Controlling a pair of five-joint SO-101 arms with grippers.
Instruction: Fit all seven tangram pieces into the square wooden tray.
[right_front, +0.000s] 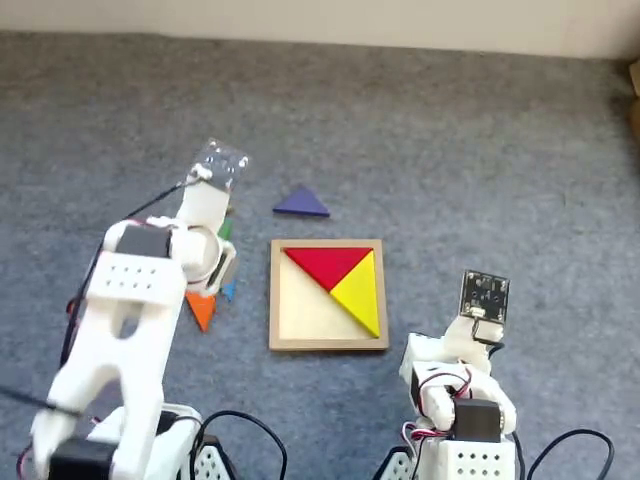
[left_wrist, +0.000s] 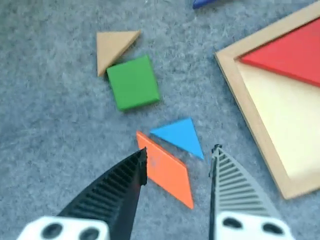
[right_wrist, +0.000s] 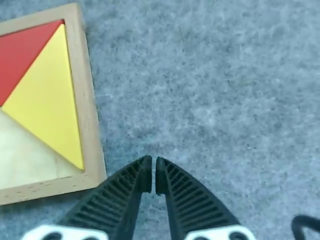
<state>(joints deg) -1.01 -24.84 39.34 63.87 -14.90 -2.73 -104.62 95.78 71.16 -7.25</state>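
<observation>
The left gripper hangs open above the orange parallelogram. The blue triangle lies just beside that piece, with the green square and tan triangle farther off. The wooden tray holds two pieces that touch — a red triangle and a yellow triangle. A dark blue triangle lies on the carpet beyond the tray. The right gripper is closed and empty — near the tray's corner.

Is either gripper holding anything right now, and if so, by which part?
Nothing is held. The left gripper is open over the orange parallelogram piece. The right gripper is shut on nothing, over grey carpet.
</observation>
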